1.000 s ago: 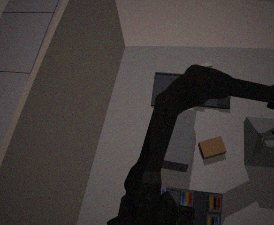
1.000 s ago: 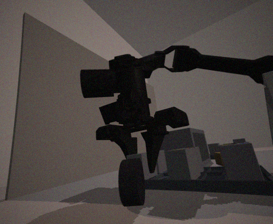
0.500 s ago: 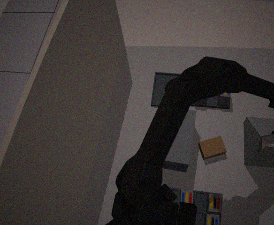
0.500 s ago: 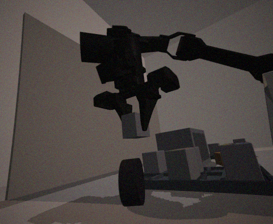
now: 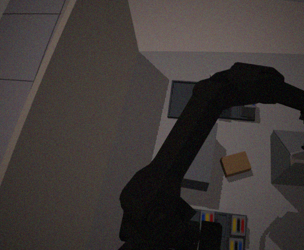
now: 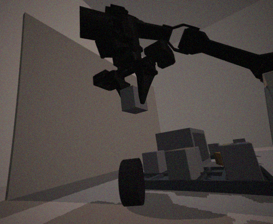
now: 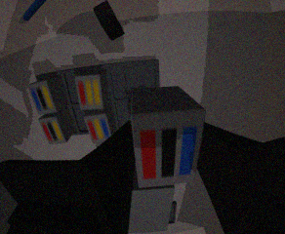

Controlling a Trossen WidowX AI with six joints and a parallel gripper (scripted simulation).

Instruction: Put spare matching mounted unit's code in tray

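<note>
Claw (image 6: 134,96) pinching a grey spare (image 6: 132,101), held aloft, well above the table (image 5: 254,194) in the exterior view. Spare's face in the wrist view (image 7: 165,139) marked with red, black and blue stripes, left to right; fingers dark and hard to separate from the shadow on either side. Below and to the left in the wrist view, the remaining spares (image 7: 67,107) packed side by side, with stripe sets in blue-yellow, red-yellow, and red, black and yellow. In the top view, those spares (image 5: 238,224) near the bottom edge, beside the arm's gripper end; arm (image 5: 189,129) running up and bending right across the table. Dark tray (image 5: 177,98) partly hidden under the arm, near the table's upper edge. Tan block (image 5: 235,163) lying flat between tray and spares, touching neither. Grey stand under the arm's base at the right edge; the mounted unit's back not readable from here. Black wheel (image 6: 131,182) upright in the exterior foreground, in front of the grey boxes. Lighting dim throughout; fine print not legible.
</note>
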